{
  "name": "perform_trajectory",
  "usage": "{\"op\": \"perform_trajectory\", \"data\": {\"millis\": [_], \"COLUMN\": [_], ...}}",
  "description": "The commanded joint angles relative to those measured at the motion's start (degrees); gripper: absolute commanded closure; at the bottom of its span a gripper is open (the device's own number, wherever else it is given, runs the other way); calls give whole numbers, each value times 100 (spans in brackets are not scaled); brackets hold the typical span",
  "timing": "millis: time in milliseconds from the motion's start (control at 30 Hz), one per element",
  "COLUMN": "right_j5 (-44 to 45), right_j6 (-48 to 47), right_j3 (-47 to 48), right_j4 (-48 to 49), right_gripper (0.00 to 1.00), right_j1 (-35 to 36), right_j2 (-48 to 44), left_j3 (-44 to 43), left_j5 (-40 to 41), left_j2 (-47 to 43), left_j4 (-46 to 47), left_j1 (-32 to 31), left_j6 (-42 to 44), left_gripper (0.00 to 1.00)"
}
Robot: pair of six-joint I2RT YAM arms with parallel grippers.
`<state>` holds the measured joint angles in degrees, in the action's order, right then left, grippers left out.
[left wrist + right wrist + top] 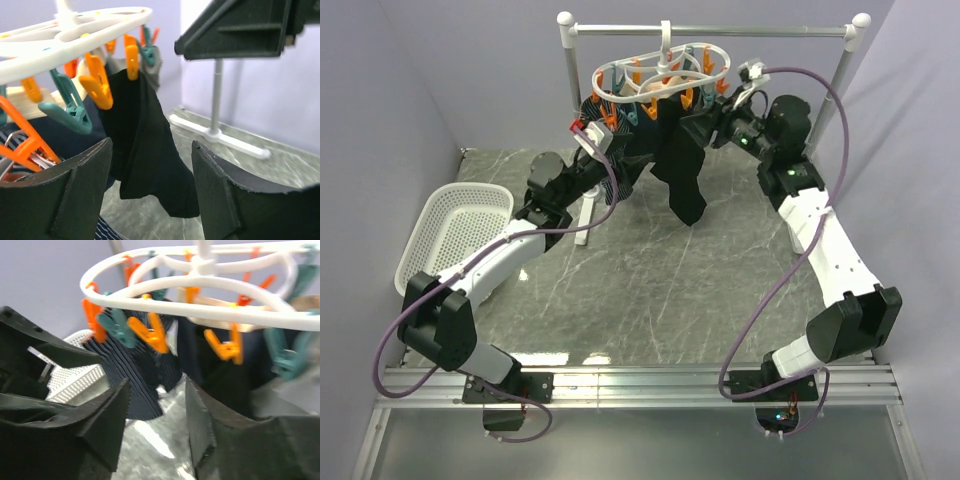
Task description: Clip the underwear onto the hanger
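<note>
The white oval hanger (660,72) hangs by its hook from the rail, with orange and teal pegs. The black underwear (682,170) hangs limp below it, clipped at its top by one orange peg (131,60). In the left wrist view the underwear (147,150) hangs just beyond my open, empty left gripper (152,167). My left gripper (618,140) is at the hanger's left, my right gripper (698,125) at its right. The right gripper (157,410) is open and empty under the hanger (200,287); dark cloth (225,377) hangs close by its right finger.
A dark striped garment (135,372) hangs from pegs on the hanger's left side. The silver rail stand (715,30) with white ball ends spans the back. A white mesh basket (445,235) lies at the left. The stand's white foot (220,137) rests on the marbled table.
</note>
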<state>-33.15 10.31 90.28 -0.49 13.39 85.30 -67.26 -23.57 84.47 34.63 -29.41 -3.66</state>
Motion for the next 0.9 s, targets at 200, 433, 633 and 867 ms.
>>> {"op": "perform_trajectory", "data": {"millis": [200, 433, 633, 867], "right_j5": [993, 1258, 1275, 1512], "right_j6": [103, 138, 165, 112], "right_j3": [-476, -380, -424, -450], "right_j4": [2112, 2563, 2695, 2791], "right_gripper": [57, 64, 63, 57], "right_j1": [577, 744, 894, 1043], "right_j2": [74, 435, 576, 690], "left_j3": [231, 109, -6, -24], "left_j5": [1048, 1346, 1839, 1961], "left_j2": [175, 386, 632, 703], "left_j4": [1247, 1257, 1361, 1336], "left_j1": [-451, -504, -461, -408], "left_j6": [6, 32, -3, -82], "left_gripper": [30, 29, 27, 24]}}
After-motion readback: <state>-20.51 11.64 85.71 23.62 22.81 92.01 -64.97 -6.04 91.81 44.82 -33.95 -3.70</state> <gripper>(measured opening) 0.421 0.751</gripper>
